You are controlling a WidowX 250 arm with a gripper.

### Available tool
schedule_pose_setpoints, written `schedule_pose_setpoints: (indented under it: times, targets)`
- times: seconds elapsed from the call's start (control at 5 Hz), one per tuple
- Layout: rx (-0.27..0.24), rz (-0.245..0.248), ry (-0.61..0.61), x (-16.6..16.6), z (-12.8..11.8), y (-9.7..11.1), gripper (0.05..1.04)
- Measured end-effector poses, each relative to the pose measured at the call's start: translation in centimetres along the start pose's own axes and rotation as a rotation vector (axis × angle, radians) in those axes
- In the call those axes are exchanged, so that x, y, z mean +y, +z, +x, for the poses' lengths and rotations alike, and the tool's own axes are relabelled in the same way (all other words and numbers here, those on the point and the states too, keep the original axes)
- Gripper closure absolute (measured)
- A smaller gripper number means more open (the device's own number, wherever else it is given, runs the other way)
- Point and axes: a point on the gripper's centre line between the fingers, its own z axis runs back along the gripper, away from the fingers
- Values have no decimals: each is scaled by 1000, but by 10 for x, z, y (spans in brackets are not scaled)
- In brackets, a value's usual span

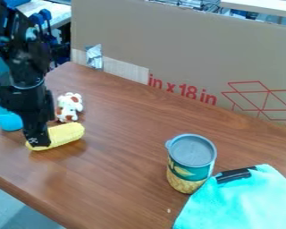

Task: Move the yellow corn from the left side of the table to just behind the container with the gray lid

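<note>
The gripper [39, 142] hangs at the left of the table, pointing down over a yellow corn cob [66, 134]. Its tip overlaps the cob's left part, and whether it grips the cob cannot be told. The cob lies slanted on the wood, its right end a little higher in the view. Just behind the cob is a small white and brown toy animal [68, 107]. To the left, partly behind the arm, stands a blue cup [7, 118].
A can with a grey lid [192, 163] stands right of centre on the wooden table [121, 134]. Against it, at the lower right, lies a turquoise cloth [244, 201] with a black clip [235, 175]. A cardboard panel [187, 49] walls off the back.
</note>
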Motion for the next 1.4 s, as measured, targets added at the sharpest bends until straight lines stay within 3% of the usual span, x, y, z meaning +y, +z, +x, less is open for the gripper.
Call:
schedule_pose_setpoints:
  times: [0.2, 0.8, 1.0, 1.2, 1.4]
  targets:
    - [18, 45, 68, -3, 6, -11, 83]
    - [23, 145, 115, -17, -4, -41, 83]
    - [21, 155, 148, -20, -15, -42, 139]
    - [33, 169, 101, -17, -20, -42, 394]
    - [52, 160, -2, -15, -21, -31, 412]
